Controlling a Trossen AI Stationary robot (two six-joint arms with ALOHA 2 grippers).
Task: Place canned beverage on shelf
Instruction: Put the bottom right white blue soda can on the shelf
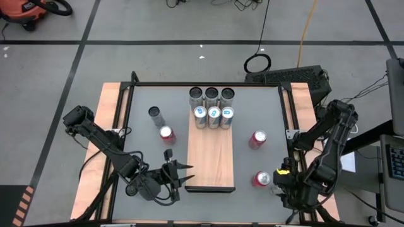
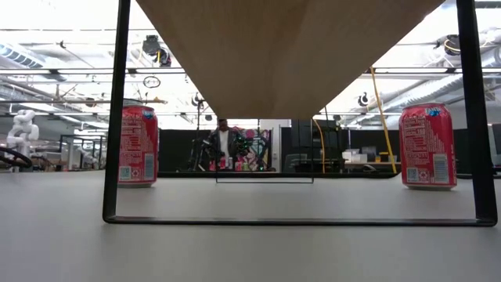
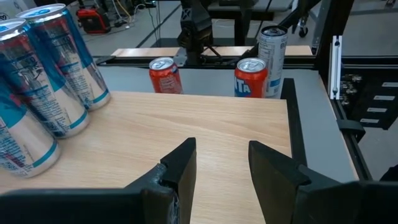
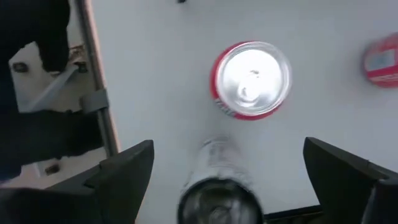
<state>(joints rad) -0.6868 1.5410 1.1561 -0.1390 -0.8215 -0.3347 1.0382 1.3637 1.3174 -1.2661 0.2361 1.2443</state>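
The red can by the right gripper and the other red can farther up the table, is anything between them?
No. In the high view, only bare grey tabletop lies between the near red can and the far one.

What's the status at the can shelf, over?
Left gripper partly open, no can in it, at near end of long light-brown wood-grain shelf. Right gripper open above silver can beside red can, off shelf. Six cans crowd far end.

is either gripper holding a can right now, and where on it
No can is held. The left gripper is partly open, with no can in it, at the edge of the light-brown wooden shelf. The right gripper stands wide open above a silver can, not touching it.
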